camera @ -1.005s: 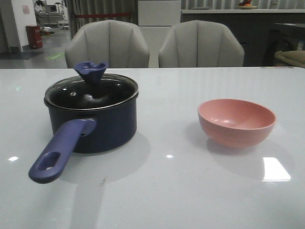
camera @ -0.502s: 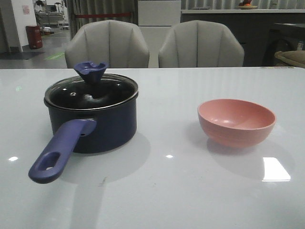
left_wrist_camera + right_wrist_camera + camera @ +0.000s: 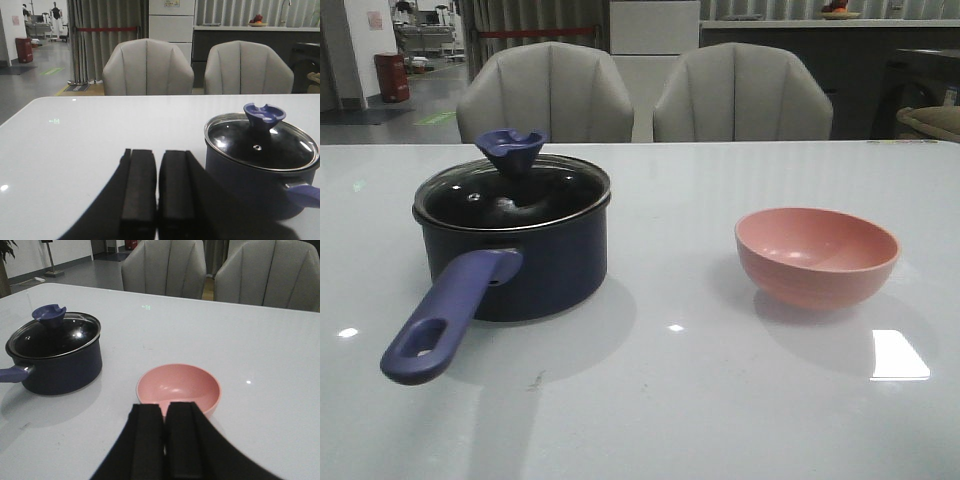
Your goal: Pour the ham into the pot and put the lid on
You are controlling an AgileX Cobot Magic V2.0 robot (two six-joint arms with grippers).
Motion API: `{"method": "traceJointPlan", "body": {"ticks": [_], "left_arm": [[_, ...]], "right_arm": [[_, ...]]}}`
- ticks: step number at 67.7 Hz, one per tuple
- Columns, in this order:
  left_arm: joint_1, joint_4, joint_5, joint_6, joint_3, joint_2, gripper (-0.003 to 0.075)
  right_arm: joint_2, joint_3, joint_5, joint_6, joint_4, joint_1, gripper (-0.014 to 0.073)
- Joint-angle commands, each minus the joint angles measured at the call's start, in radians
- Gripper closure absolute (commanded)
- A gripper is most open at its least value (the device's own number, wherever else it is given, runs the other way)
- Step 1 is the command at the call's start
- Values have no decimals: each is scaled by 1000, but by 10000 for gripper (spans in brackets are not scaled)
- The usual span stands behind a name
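Note:
The dark navy pot (image 3: pixel 525 265) stands on the left of the white table, its long blue-purple handle (image 3: pixel 445 315) pointing toward the front. The glass lid (image 3: pixel 510 195) with its dark blue knob (image 3: pixel 510 148) sits on the pot. The pot also shows in the left wrist view (image 3: pixel 255 180) and the right wrist view (image 3: pixel 57 362). The ham is not visible; the pink bowl (image 3: pixel 816 256) on the right looks empty, as in the right wrist view (image 3: pixel 179 387). My left gripper (image 3: pixel 157 152) is shut and empty beside the pot. My right gripper (image 3: pixel 164 405) is shut and empty just before the bowl.
Two grey chairs (image 3: pixel 548 92) (image 3: pixel 740 92) stand behind the table's far edge. The white table (image 3: pixel 660 400) stretches bare between pot and bowl and toward the front.

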Motion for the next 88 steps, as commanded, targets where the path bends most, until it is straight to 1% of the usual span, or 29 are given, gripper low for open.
{"method": "traceJointPlan", "body": {"ticks": [1, 62, 71, 79, 88], "left_arm": [[-1, 4, -108, -37, 21, -18, 608], [-1, 4, -106, -45, 21, -18, 608], [-1, 4, -106, -45, 21, -18, 608], [-1, 4, -106, -45, 21, -18, 608], [-1, 4, -106, -45, 21, -18, 608]], "right_arm": [[8, -25, -72, -13, 7, 1, 446], [8, -25, -72, -13, 7, 1, 446], [1, -12, -145, -13, 7, -1, 446], [-2, -11, -148, -13, 6, -59, 446], [-29, 17, -153, -13, -29, -213, 446]]}}
